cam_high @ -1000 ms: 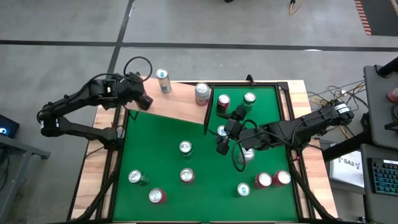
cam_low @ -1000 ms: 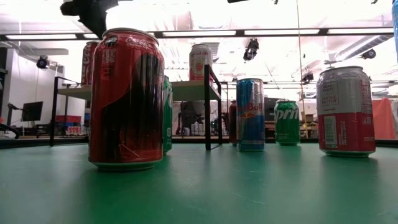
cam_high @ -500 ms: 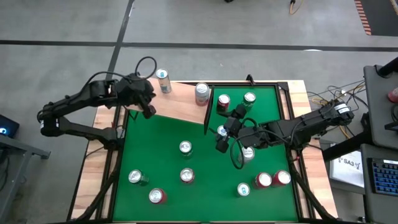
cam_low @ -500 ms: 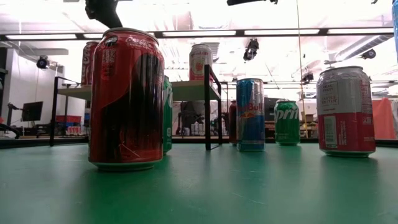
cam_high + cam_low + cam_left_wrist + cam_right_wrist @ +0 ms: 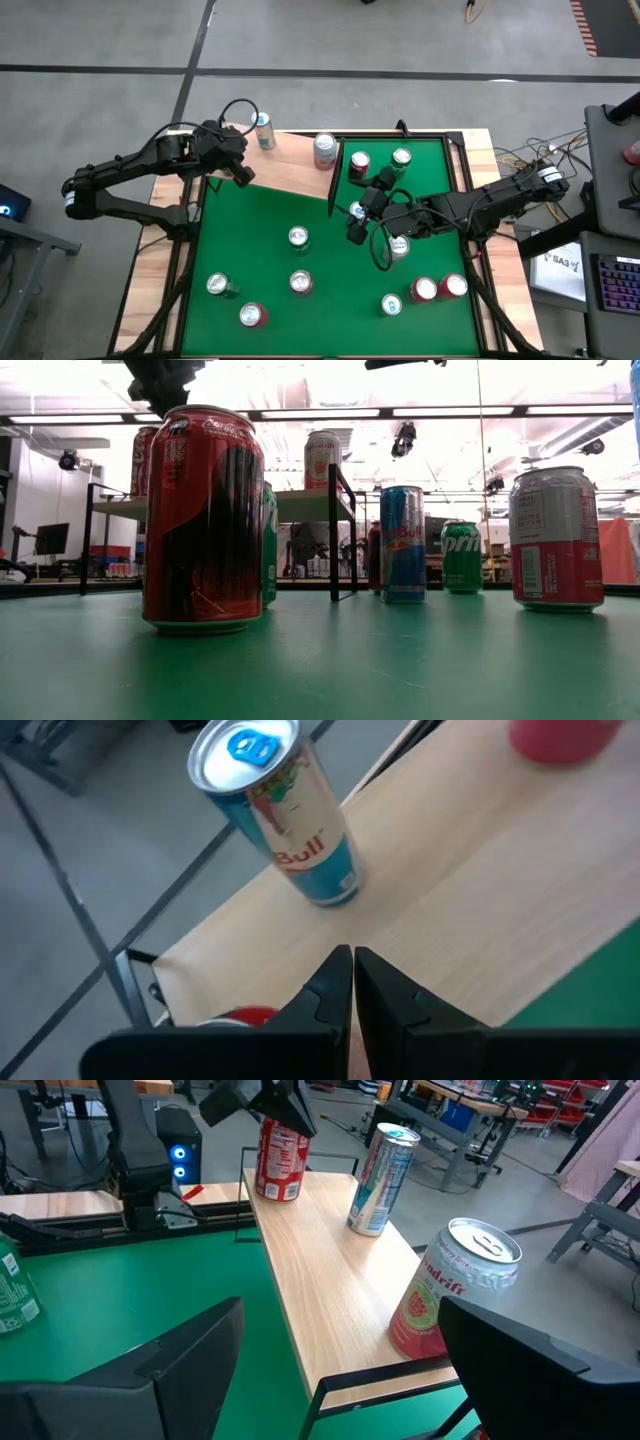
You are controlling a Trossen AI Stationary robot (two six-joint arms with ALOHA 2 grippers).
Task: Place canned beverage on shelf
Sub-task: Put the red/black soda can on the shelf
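The pale wood shelf (image 5: 290,170) lies at the table's far left, with a dark upright end panel (image 5: 332,180). On it stand a Red Bull can (image 5: 285,820), a red can (image 5: 280,1155) and a pink-and-white can (image 5: 455,1295). My left gripper (image 5: 243,178) hovers shut and empty over the shelf's left end, just above the red can; it also shows in the low view (image 5: 160,385). My right gripper (image 5: 365,208) hangs open above the table's middle, right of the end panel. Its wide-spread fingers (image 5: 190,1365) hold nothing. A blue-topped can (image 5: 357,210) stands on the table beneath it.
Several cans stand on the green table: two (image 5: 358,163) (image 5: 400,158) at the far side, others (image 5: 298,237) (image 5: 252,315) (image 5: 424,290) toward the near edge. In the low view a red Coca-Cola can (image 5: 203,520) stands close to the camera. Free board lies between the shelf's cans.
My left gripper has come a little down and toward the table's near edge over the shelf's left end, rolling at the wrist. It has stayed shut. The cable loop behind it has swung along with it.
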